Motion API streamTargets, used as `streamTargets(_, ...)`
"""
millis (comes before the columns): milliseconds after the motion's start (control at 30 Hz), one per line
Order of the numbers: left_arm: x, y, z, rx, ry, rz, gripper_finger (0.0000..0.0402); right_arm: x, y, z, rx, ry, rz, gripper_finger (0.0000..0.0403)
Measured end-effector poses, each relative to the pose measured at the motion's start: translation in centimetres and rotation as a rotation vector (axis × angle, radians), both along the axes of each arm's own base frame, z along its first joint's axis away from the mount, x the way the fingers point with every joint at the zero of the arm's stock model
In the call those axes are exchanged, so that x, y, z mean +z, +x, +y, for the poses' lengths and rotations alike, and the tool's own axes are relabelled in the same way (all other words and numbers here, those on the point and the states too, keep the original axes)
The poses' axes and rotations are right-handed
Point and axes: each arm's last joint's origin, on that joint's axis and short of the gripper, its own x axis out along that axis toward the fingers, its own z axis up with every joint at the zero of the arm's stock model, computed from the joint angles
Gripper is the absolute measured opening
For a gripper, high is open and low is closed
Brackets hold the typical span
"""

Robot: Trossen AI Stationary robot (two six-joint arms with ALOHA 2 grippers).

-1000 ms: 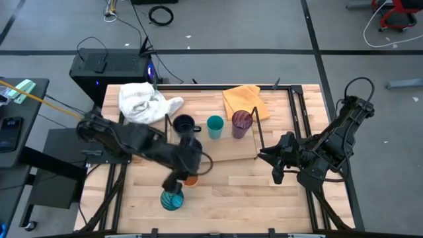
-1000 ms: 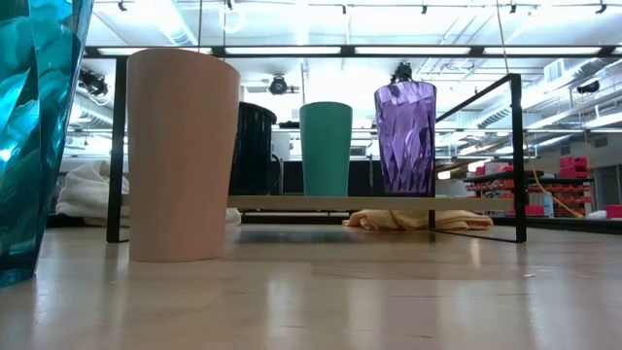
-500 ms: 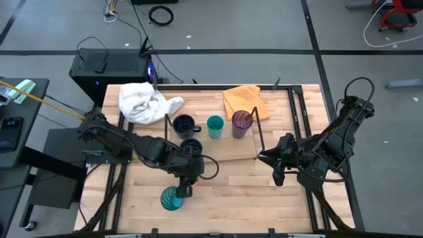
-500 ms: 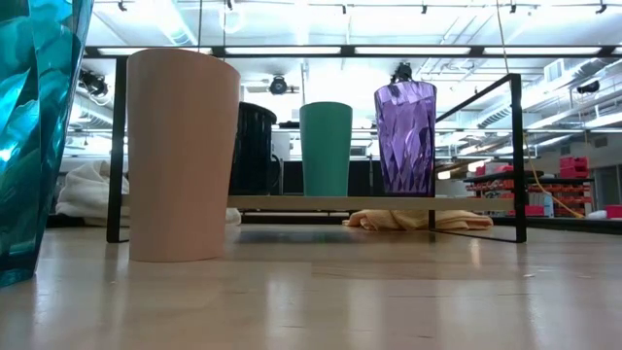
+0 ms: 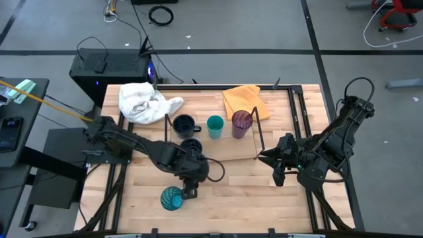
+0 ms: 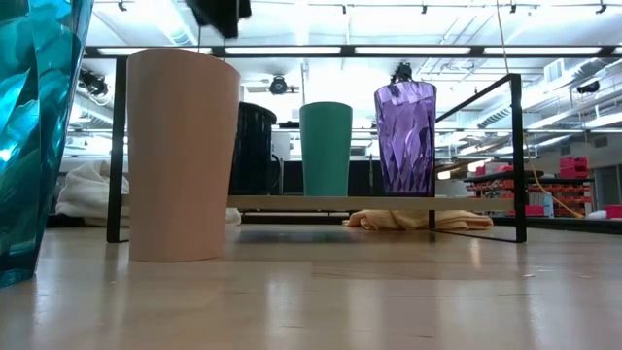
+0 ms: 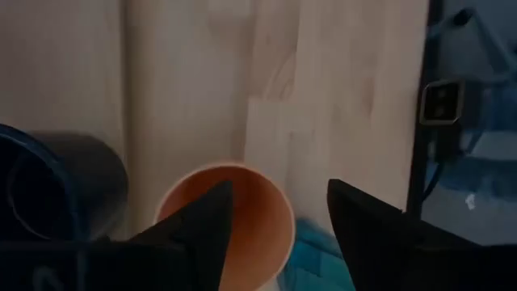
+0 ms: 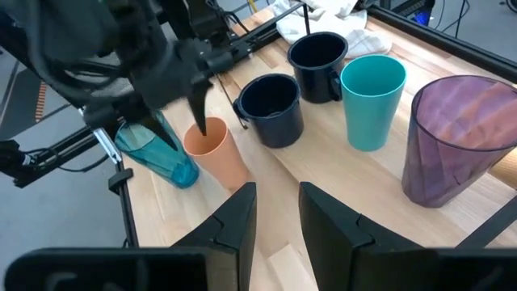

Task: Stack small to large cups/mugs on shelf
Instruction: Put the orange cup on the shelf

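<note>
Left gripper (image 7: 275,214) hangs open, empty, over orange cup (image 7: 230,218) on light wood tabletop (image 5: 238,188); grey floor (image 5: 264,26) beyond.

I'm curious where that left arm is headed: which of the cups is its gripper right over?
The small orange cup. The left gripper hangs open directly above its mouth; the patterned teal tumbler stands beside it, and the others sit farther off.

No readable text, labels, brands or numbers in any view. Cups, shelf, table and arms carry no legible markings; background items too small to make out.
</note>
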Motion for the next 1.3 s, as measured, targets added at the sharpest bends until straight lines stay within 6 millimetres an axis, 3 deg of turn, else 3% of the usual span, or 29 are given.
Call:
streamTargets(300,-3.0,0.9,-0.2,-0.001,0.026,0.141,0.0203,0.0,0.0,0.0,0.002,0.002,0.002,0.0103)
streamTargets(1033,-3.1,1.3,-0.2,-0.034,0.031,0.108,0.0181,0.0,0.0,0.0,0.002,0.001,0.003,0.0103)
streamTargets(1300,-5.7,2.0,-0.6,-0.074,0.012,0.217,0.0174,0.0,0.0,0.0,0.001,0.001,0.004,0.0103)
